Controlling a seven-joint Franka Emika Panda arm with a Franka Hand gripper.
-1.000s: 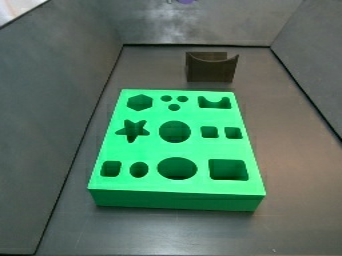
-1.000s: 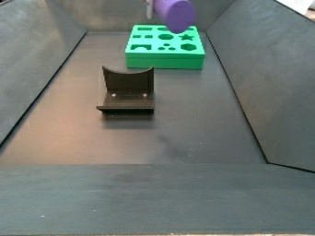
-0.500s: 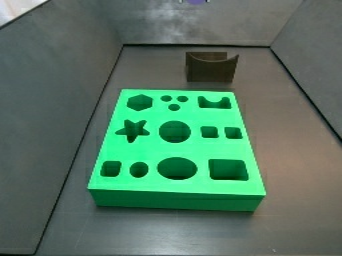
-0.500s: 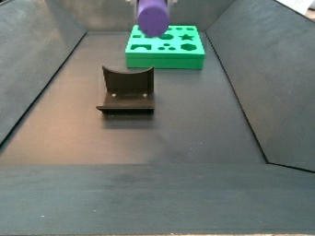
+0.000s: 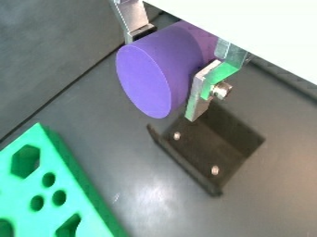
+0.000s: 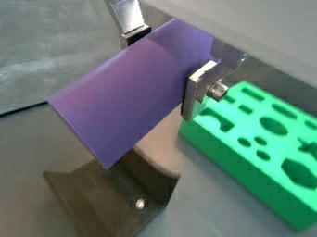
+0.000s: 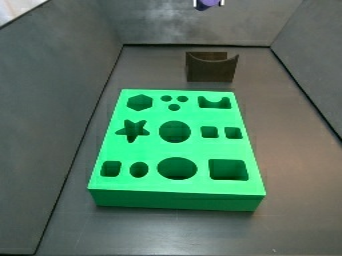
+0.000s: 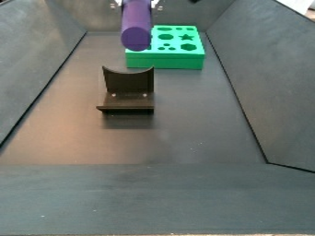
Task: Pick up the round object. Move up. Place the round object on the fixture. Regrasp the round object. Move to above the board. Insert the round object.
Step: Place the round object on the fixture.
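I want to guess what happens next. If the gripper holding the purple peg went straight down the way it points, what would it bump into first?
Probably the fixture: in both wrist views the gripper, shut on the purple peg, hangs above it, though depth is unclear.

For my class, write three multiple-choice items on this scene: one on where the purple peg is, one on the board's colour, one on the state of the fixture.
1. Where is the round object?
A. in a board hole
B. held in the gripper, in the air
C. lying on the floor

2. What colour is the board?
A. green
B. red
C. blue

3. What is the state of the fixture?
A. holding the peg
B. tipped over
C. its notch is empty

Answers: 1 B, both wrist views show the silver fingers on either side of the peg; 2 A, bright green in both side views; 3 C, nothing rests in the notch in a side view.
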